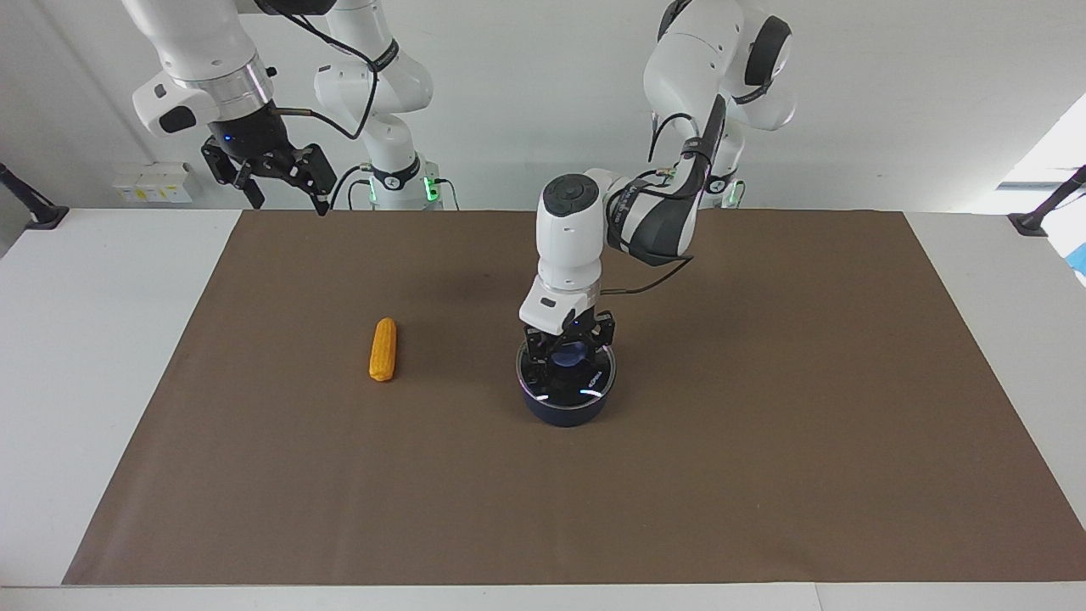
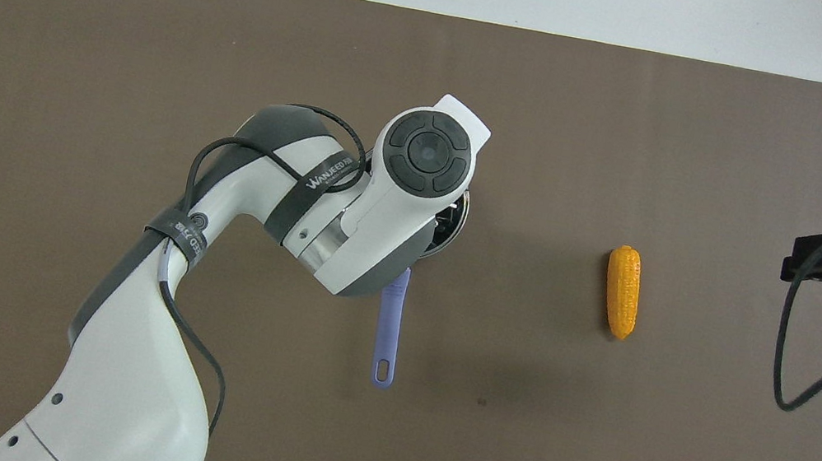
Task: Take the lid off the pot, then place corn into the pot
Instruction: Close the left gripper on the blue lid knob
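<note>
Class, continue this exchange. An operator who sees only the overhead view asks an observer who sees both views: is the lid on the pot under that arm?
Observer: Yes, the lid sits on the pot.
Operator: Where is the left gripper?
Observer: The left gripper is down at the lid's blue knob.
Operator: And the right gripper?
Observer: The right gripper waits open, raised high, well away from the corn.

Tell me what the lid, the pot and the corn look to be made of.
Lid: clear glass, probably, with a thin metal rim; it shows bright glints and the dark inside through it. Pot: dark blue, smooth, likely coated metal or plastic; its handle looks like matte lilac plastic. Corn: yellow-orange with even moulded kernels, likely a plastic toy.
</note>
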`<state>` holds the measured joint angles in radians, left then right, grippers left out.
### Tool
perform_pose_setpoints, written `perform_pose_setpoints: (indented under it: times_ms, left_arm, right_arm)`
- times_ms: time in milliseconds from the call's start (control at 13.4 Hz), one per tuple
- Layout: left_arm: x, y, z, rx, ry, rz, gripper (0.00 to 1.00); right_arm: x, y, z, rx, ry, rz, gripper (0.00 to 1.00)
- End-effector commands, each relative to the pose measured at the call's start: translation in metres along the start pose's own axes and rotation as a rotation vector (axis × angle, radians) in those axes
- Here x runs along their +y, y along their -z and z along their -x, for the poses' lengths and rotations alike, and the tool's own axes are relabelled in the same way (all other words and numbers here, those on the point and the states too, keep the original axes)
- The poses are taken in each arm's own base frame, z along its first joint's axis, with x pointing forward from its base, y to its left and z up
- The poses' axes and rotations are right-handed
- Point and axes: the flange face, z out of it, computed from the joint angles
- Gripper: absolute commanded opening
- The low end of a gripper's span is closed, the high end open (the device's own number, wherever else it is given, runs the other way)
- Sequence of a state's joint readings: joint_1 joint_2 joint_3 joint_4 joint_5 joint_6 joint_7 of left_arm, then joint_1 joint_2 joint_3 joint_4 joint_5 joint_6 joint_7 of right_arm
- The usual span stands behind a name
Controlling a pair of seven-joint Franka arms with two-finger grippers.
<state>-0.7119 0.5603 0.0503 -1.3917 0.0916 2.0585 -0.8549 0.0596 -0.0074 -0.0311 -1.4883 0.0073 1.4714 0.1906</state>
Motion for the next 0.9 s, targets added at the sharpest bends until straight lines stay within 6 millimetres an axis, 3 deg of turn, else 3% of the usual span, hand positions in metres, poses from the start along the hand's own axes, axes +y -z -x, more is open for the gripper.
perform_pose_setpoints:
  times_ms: [0, 299, 449, 823]
  left_arm:
    - [0.0028, 0.0028, 0.0002, 0.016, -0.002, -0.026, 0.80]
    - [0.0022, 0.0047, 0.0003, 0.015, -0.002, -0.027, 0.79]
    - [0.0020, 0.0056, 0.0003, 0.015, -0.002, -0.027, 0.72]
    - [0.0017, 0.0081, 0.0003, 0.014, 0.000, -0.027, 0.72]
  right_arm:
    - [0.0014, 0.0007, 0.0041, 0.012, 0.028, -0.011, 1.00]
    - [0.0014, 0.0007, 0.0041, 0.012, 0.028, -0.011, 1.00]
    - [0.0014, 0.0008, 0.0039, 0.014, 0.028, -0.011, 1.00]
    - [0.0013, 0.0009, 0.0037, 0.015, 0.026, -0.011, 1.00]
